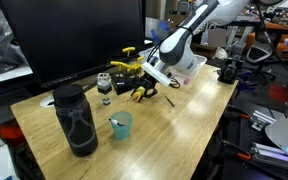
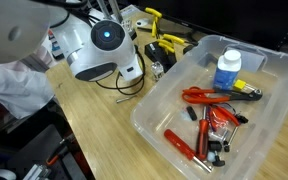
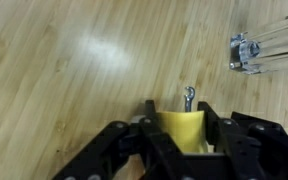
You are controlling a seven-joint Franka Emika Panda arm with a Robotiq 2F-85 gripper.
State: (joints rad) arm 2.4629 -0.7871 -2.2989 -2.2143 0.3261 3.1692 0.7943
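In the wrist view the jaws stand either side of a yellow piece (image 3: 181,132) with a small metal hook (image 3: 189,96) at its far end; the piece fills the gap between them, yet I cannot tell whether they press on it; the wooden surface (image 3: 74,60) lies beneath. In an exterior view the arm (image 1: 189,30) reaches down mid-surface, beside yellow-and-black tools (image 1: 126,68); a black bottle (image 1: 76,120) and a teal cup (image 1: 121,125) stand nearer, to the left; a clear bin (image 2: 164,88) holds red-handled tools (image 2: 209,97).
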